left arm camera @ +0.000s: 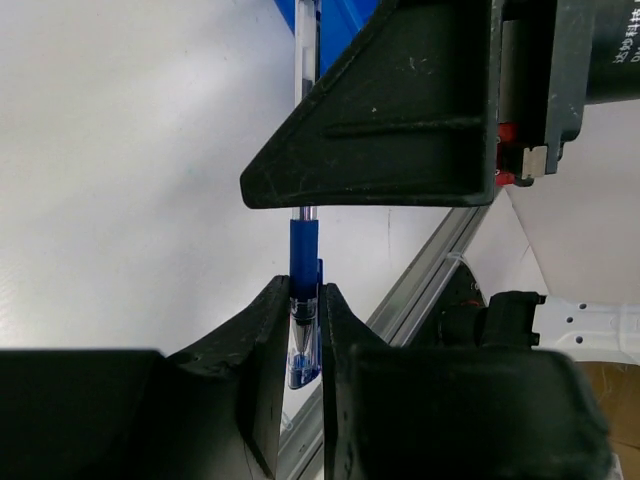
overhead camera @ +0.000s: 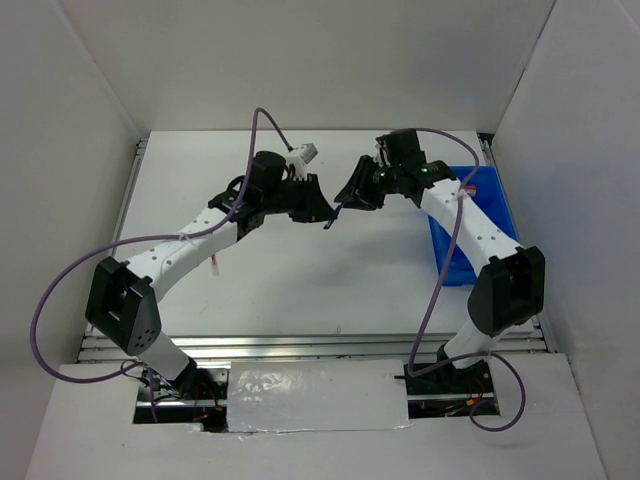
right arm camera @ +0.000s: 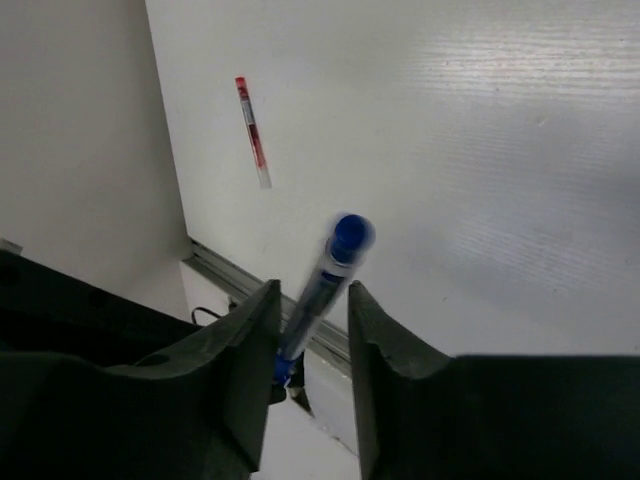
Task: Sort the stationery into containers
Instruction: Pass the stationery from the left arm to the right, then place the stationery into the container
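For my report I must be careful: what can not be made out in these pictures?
Blue pen: blurred in the right wrist view; in the left wrist view the right tool hides its middle.
Red pen: tiny in the top view, partly under the left arm.
Blue bin: right arm covers part of it in the top view; cut by the top edge in the left wrist view.

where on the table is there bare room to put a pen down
Bare table runs along the near side, between the red pen and the blue bin; another strip lies along the far edge past the arms. Crowded: the middle, where the left gripper and right gripper meet around the blue pen.
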You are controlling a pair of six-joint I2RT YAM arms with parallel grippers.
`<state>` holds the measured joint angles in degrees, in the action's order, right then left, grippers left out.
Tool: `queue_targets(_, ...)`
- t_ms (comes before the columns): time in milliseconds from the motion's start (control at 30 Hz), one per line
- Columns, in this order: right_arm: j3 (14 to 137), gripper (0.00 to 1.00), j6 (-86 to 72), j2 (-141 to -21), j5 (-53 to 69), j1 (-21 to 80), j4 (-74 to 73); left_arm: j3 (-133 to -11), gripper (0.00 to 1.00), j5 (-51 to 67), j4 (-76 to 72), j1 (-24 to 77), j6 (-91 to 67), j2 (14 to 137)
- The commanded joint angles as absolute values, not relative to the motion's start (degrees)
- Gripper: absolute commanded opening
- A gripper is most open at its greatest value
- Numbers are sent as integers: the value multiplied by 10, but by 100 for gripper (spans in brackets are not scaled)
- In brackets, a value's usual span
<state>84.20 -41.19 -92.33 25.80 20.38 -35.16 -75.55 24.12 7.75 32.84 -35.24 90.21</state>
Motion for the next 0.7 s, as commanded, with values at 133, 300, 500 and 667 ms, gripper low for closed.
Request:
queue_targets(133, 870, 1, -402, -919, 250, 208, -336, -780, 2, 249, 63, 330, -360, 907)
queue_targets(300, 820, 0, -384, -848, 208, 193, -355, -776, 72, 210, 103, 322, -351, 897)
queue_targets(500, 715, 0, -373, -715, 181, 5, -430, -749, 99, 154, 141, 268, -324, 862)
queue_targets(667, 730, 0, -314, -687, 98, -238, -570, -725, 99, 132, 140, 248, -314, 849)
